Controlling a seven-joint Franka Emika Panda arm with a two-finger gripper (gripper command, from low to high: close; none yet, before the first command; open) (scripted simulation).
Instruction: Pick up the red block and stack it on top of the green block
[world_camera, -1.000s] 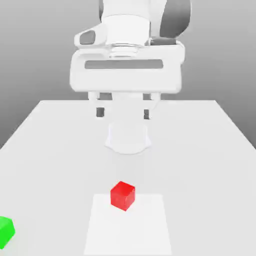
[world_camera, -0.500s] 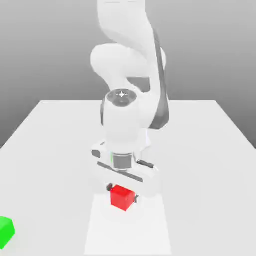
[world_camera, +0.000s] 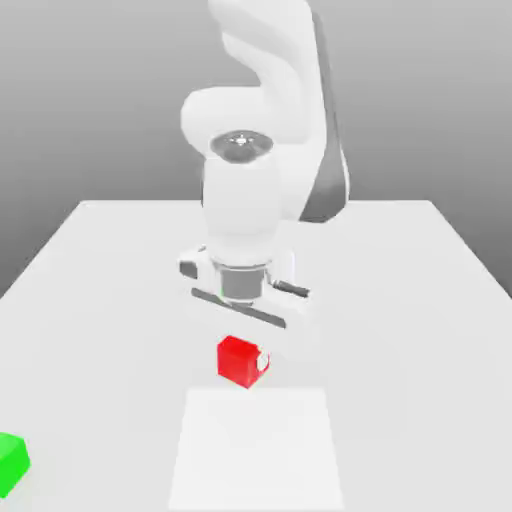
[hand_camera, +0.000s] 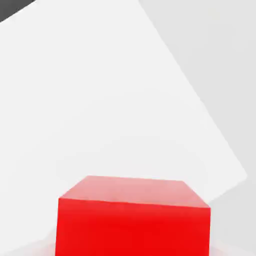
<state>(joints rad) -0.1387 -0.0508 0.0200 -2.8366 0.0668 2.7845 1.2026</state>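
Two blocks and one arm are seen on a white worktop (world_camera: 420, 300). At the exterior view's left, the green block (world_camera: 12, 462) is cut off by the frame edge. Near the centre, the red block (world_camera: 240, 360) is pinched by the jaws (world_camera: 243, 362) and held clear of a paler square patch (world_camera: 256, 450). The jaws are largely hidden behind block and arm (world_camera: 265, 150). The red block is a plain, glossy cube.

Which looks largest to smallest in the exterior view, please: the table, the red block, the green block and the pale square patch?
1. Table
2. Pale square patch
3. Red block
4. Green block

The last two are unsure: the green block is cut off by the picture's edge and sits nearer the camera.
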